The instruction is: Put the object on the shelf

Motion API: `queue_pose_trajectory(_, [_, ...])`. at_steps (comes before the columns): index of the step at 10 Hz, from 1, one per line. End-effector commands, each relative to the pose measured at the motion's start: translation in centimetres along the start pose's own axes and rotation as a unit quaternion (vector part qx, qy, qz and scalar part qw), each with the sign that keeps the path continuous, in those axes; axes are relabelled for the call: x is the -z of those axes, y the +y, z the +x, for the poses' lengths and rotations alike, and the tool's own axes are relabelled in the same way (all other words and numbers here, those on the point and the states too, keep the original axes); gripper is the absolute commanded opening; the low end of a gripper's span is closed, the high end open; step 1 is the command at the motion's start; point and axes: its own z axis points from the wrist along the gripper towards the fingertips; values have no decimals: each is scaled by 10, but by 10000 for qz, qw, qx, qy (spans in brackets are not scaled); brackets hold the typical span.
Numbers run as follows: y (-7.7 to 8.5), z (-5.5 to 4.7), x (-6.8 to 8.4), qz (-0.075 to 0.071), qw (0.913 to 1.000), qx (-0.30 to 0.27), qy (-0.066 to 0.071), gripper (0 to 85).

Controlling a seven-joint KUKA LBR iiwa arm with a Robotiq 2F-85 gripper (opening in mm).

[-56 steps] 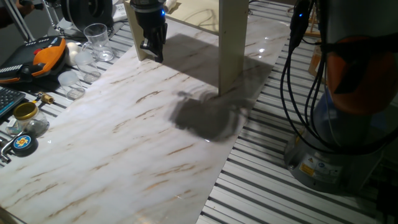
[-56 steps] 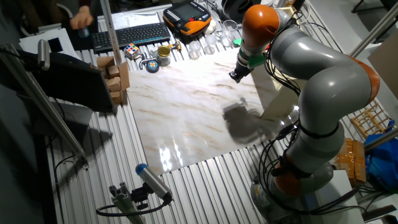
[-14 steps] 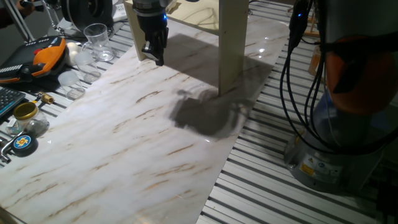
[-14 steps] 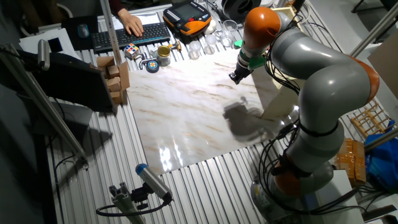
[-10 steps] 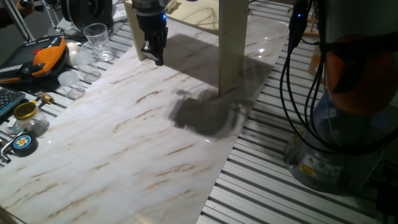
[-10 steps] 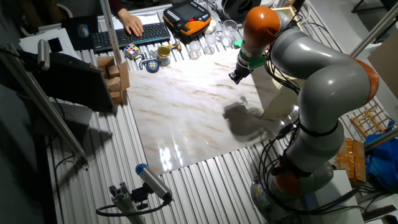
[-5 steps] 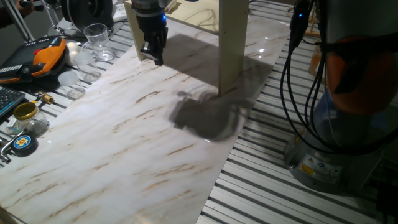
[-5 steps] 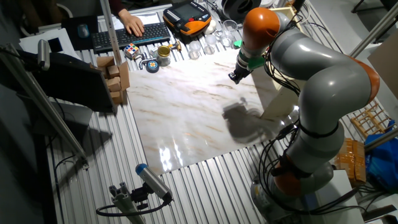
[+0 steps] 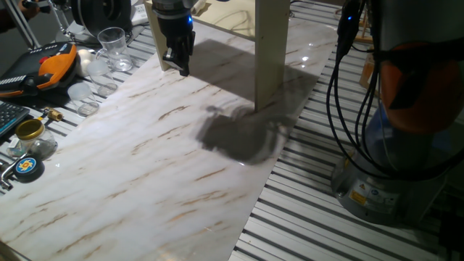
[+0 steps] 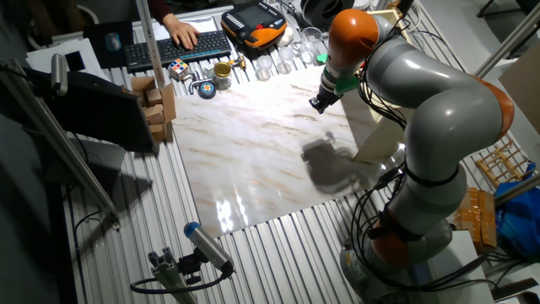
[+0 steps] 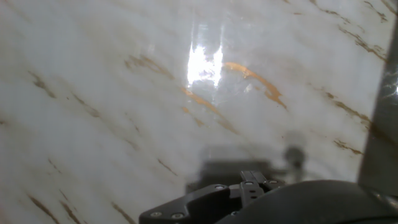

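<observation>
The desk [image 9: 304,217] is a frame of ribbed metal slats, and a glossy white marble-look board [image 9: 145,174] with brown veins lies flat on it, covering the middle. The shelf [image 9: 272,51] stands on the far end of this board on its pale wooden panel legs. On the slats beside the board's edge lie a brass-lidded jar [image 9: 30,132], a round blue and yellow disc [image 9: 26,166], clear drinking glasses [image 9: 112,45], a couple of clear lids [image 9: 78,93] and an orange and black handheld controller [image 9: 51,64]. From the other side, a keyboard [image 10: 173,46] and small cardboard boxes [image 10: 159,105] also rest on the slats
</observation>
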Motion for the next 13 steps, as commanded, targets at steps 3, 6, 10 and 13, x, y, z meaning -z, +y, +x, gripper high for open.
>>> queue_pose_trajectory(3, [0,-1,1,42,10000,22,-36,0])
queue_pose_trajectory(6, [0,-4,4,59,10000,30,-50,0])
queue_pose_trajectory(10, [0,-5,4,37,10000,29,-60,0])
queue_pose_trajectory(13, [4,-7,6,66,10000,14,-42,0])
